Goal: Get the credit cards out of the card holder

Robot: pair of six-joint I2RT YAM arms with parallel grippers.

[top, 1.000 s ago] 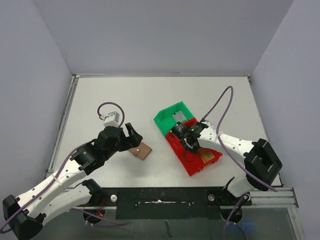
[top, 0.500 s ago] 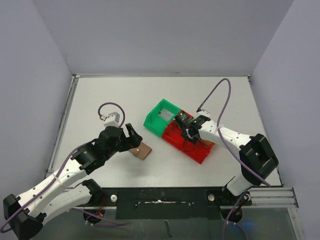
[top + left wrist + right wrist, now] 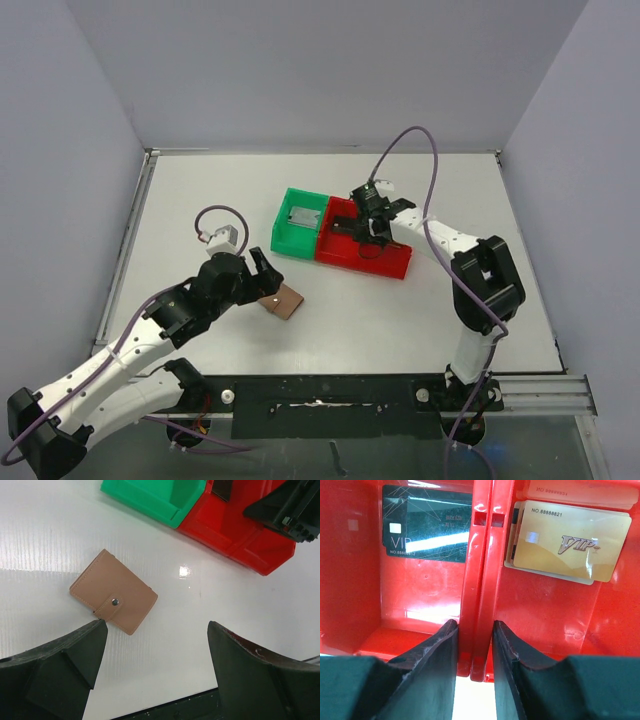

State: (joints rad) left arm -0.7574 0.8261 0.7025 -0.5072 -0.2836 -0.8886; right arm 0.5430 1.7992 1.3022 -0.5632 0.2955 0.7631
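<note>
Left pincer (image 3: 156,629) wide apart, card holder (image 3: 113,591) just beyond its tips, right pincer (image 3: 476,628) clamped on red bin (image 3: 479,555)

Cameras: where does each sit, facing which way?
Top external: above, behind the bases, looking down on the table; both arms show.
Left wrist: looks down on the card holder; open left tool frames the bottom.
Right wrist: looks into the red bin; right tool pinches its divider.
Shared: top and left wrist both show the card holder and green bin.
</note>
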